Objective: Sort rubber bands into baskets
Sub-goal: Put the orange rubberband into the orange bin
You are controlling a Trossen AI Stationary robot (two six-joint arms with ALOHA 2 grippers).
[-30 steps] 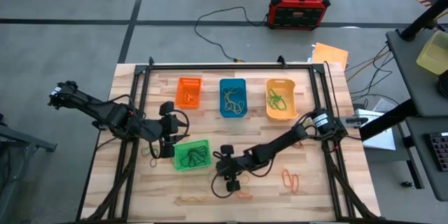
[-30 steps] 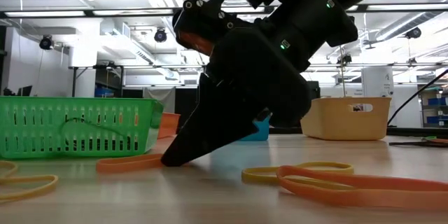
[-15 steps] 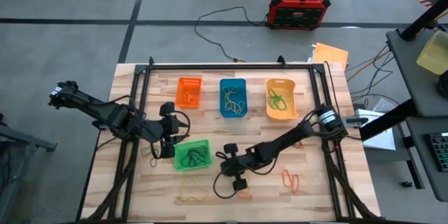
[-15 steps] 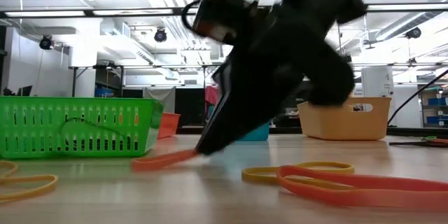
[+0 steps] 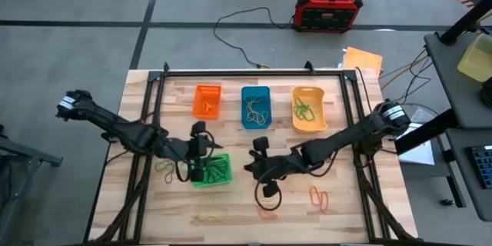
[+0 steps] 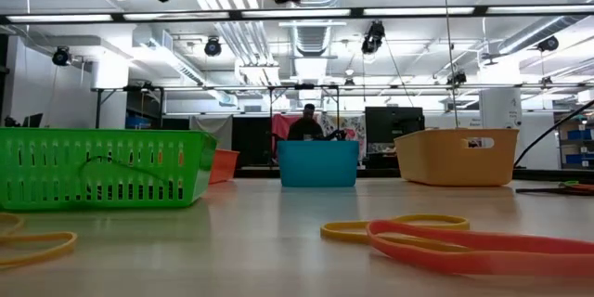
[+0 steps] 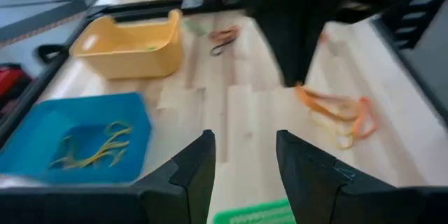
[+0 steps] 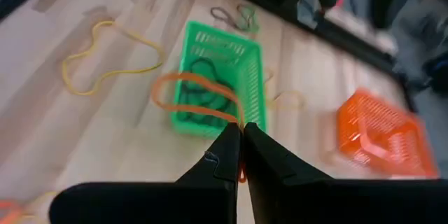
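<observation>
An orange rubber band (image 8: 189, 94), light and limp, is pinched at one strand by the right gripper (image 8: 240, 134), jaws clamped; the left gripper (image 7: 241, 155) jaws stand apart.

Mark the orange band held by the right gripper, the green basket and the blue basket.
orange rubber band (image 8: 183, 91): right wrist view, on the loop's strand.
green basket (image 5: 224, 180): high view, on its rim.
blue basket (image 5: 256, 90): high view, on its top rim.

3 baskets (image 5: 256, 107) behind, 1 (image 5: 211, 170) nearer.
</observation>
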